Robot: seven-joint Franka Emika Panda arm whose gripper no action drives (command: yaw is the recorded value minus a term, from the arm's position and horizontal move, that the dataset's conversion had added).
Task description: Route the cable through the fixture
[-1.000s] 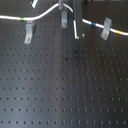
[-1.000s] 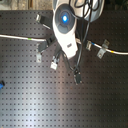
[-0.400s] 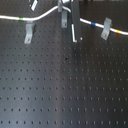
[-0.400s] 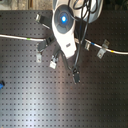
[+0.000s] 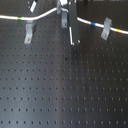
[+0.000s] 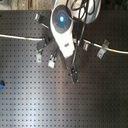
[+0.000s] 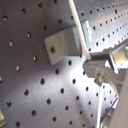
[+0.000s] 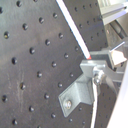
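The white cable (image 5: 45, 13) lies across the far part of the black board, with a green band on the first exterior view's left and blue and yellow bands on its right. It rises towards my gripper (image 5: 75, 44). The upright grey fixture (image 5: 64, 21) stands just beside the white finger (image 5: 73, 31). In the second exterior view my gripper (image 6: 74, 76) reaches down from its white body, and the cable (image 6: 22, 37) runs behind it. In both wrist views the cable (image 7: 79, 25) (image 8: 72, 27) passes between the closed fingertips, right next to a grey clip (image 7: 62, 45) (image 8: 77, 97).
Slanted grey clips stand at the first exterior view's left (image 5: 29, 34) and right (image 5: 106, 27), with another in the middle. The black perforated board (image 5: 65, 90) stretches towards the near edge. A small blue object (image 6: 1, 85) sits at the second exterior view's left edge.
Almost nothing differs. The fingertips have edged very slightly towards the second exterior view's bottom; the cable and clips stay where they were.
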